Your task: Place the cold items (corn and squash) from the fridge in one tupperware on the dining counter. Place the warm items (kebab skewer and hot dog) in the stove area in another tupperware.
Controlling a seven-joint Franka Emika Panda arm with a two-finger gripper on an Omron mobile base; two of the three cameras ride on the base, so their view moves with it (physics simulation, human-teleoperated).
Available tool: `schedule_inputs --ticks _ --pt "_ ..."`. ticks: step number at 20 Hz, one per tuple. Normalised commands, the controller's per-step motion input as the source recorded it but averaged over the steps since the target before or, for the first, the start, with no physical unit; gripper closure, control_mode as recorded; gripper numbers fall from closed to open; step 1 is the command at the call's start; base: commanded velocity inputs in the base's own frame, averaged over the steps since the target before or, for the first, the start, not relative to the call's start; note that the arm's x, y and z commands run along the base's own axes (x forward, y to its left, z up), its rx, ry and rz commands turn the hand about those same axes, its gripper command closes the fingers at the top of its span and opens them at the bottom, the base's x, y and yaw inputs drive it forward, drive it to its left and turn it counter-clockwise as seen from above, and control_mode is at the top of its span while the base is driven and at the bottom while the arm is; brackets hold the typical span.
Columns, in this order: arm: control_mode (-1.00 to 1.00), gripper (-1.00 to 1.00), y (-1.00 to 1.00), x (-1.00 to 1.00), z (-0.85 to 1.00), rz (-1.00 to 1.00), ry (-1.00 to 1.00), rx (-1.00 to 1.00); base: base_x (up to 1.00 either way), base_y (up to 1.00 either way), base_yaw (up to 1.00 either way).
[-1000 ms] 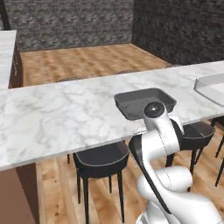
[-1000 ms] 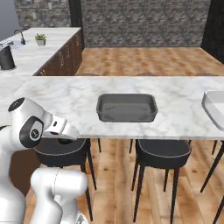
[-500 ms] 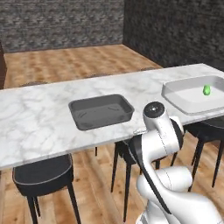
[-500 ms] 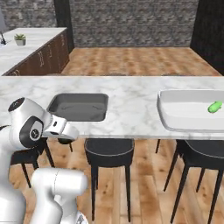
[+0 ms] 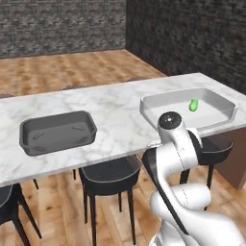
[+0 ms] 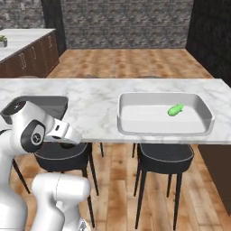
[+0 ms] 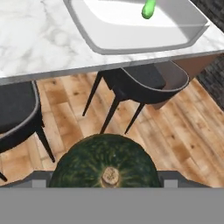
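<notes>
Currently in hand: carrying the squash to the white tupperware, as judged from the 3 views.

Left base view: shows the dining counter with a dark grey tupperware at left and a white tupperware at right. Contains a small green item inside the white one, too small to identify for certain, possibly the corn. Places the arm low in front of the counter edge, just below the white tupperware, with black stools beneath the slab.

Right base view: repeats the same layout, with the white tupperware near the centre and the green item toward its right side.

Hand view: shows the squash, dark green with a tan stem, at the bottom between the jaws, which stand wide and appear clamped on it. Looks across the floor up at the counter edge and the white tupperware.

Next move, as a judgement: calls for raising the squash above the counter edge, clearing the near wall of the white tupperware, lowering beside the green item, then parting the jaws.
</notes>
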Motion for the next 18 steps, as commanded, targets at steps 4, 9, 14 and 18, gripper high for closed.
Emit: schedule_inputs --ticks 4,9,14,18 --pt "1.0 1.0 0.0 0.0 0.0 0.0 0.0 0.0 0.25 -0.53 0.02" --pt "1.0 1.0 0.0 0.0 0.0 0.0 0.0 0.0 0.24 -0.26 0.0" --pt "1.0 1.0 0.0 0.0 0.0 0.0 0.0 0.0 0.48 -0.23 0.0" --pt "1.0 1.0 0.0 0.0 0.0 0.0 0.0 0.0 0.61 -0.41 0.0"
